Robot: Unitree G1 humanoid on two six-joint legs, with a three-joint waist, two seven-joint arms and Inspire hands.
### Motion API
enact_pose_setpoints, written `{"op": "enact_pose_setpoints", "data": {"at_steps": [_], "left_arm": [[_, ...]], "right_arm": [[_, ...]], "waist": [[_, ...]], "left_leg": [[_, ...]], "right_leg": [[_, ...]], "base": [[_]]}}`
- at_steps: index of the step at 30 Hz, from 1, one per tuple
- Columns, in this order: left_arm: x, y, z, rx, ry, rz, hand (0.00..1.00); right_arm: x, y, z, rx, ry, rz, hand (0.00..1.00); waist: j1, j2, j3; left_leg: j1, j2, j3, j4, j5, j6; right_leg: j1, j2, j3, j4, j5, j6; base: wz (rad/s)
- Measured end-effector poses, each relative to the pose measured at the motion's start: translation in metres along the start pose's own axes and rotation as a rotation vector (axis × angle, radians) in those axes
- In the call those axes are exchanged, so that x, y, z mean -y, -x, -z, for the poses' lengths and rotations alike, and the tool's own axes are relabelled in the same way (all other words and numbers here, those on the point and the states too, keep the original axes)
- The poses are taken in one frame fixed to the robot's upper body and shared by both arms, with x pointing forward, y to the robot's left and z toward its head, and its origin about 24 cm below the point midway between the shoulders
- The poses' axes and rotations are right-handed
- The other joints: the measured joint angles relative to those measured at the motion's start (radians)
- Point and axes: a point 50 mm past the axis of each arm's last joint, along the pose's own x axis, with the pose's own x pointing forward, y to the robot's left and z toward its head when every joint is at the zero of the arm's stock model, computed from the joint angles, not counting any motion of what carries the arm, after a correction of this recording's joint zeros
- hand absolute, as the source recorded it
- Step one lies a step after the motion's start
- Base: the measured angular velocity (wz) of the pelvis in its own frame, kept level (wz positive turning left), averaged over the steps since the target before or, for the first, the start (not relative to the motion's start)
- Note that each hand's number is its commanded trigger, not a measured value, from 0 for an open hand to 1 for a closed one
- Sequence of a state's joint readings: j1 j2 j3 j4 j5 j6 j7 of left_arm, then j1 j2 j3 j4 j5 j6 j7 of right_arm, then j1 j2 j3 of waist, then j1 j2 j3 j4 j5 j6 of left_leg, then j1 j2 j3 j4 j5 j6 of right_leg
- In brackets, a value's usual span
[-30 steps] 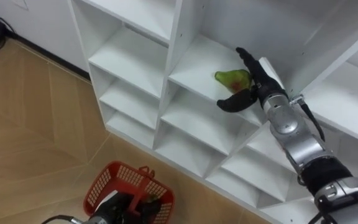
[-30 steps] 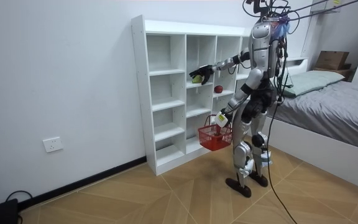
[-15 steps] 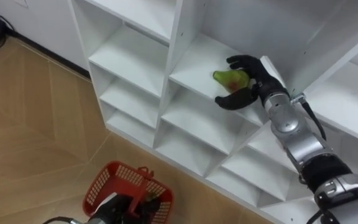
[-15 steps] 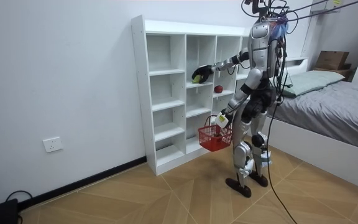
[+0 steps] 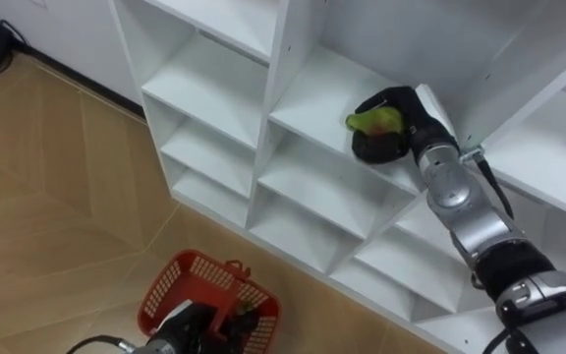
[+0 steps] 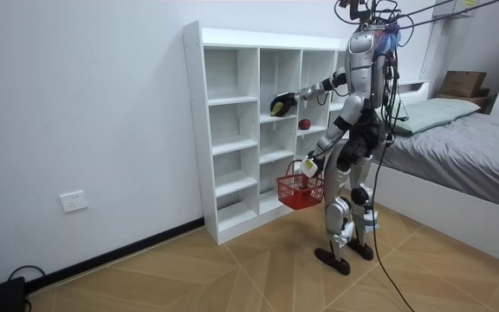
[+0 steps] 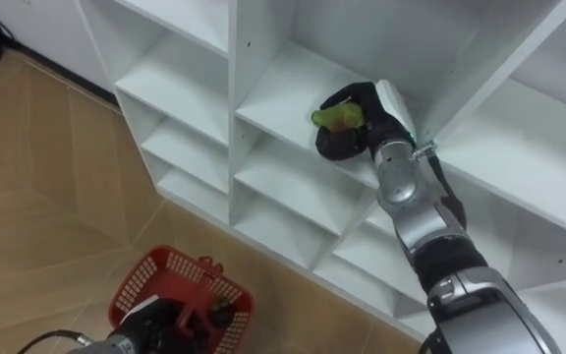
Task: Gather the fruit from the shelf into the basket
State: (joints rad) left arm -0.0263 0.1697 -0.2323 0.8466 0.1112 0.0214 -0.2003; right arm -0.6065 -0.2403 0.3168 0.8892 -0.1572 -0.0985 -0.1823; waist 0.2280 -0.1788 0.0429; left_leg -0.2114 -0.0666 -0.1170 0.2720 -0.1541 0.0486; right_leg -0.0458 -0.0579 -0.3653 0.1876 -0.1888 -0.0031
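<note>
A green pear (image 5: 373, 120) lies on a middle shelf of the white closet (image 5: 226, 81). My right hand (image 5: 398, 125) reaches into that cubby, its dark fingers and thumb curled round the pear, which peeks out at the top. In the room view the same hand (image 6: 279, 106) sits at the middle column. A small red fruit (image 6: 304, 124) rests one cubby to the room view's right. Low at my left side, my left hand (image 5: 187, 327) grips the handle of a red basket (image 5: 173, 283), which hangs by my thigh (image 6: 298, 192).
I stand facing the closet on a wooden floor (image 5: 37, 187). The other cubbies in the eye views hold nothing. A bed (image 6: 466, 147) stands close behind at the room view's right. A wall socket (image 6: 74, 201) and a cable sit at its left.
My right hand's fingers, straight beside the pear a second ago, have curled shut round it. The basket and left hand stay as they were.
</note>
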Motion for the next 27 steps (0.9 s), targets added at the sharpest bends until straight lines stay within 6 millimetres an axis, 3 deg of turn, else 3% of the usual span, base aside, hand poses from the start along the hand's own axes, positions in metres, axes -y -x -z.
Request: {"op": "enact_pose_setpoints", "data": {"at_steps": [20,27], "left_arm": [[0.001,-0.003,-0.010,0.024,-0.010,-0.014,1.00],[0.001,-0.003,-0.008,0.014,-0.034,-0.019,1.00]], "right_arm": [[-0.002,0.000,-0.003,0.006,-0.020,-0.015,1.00],[-0.005,0.001,-0.010,0.047,0.009,-0.031,1.00]], "waist": [[0.000,0.009,-0.0033],[-0.006,0.022,-0.0048]], "left_leg": [[-0.003,0.002,0.007,0.000,0.001,-0.001],[-0.002,0.004,0.022,-0.001,0.002,0.000]], "right_leg": [[-0.007,0.000,0.009,0.000,0.000,0.000],[-0.010,0.000,0.017,0.000,0.000,0.000]], "base": [[0.00],[-0.05]]}}
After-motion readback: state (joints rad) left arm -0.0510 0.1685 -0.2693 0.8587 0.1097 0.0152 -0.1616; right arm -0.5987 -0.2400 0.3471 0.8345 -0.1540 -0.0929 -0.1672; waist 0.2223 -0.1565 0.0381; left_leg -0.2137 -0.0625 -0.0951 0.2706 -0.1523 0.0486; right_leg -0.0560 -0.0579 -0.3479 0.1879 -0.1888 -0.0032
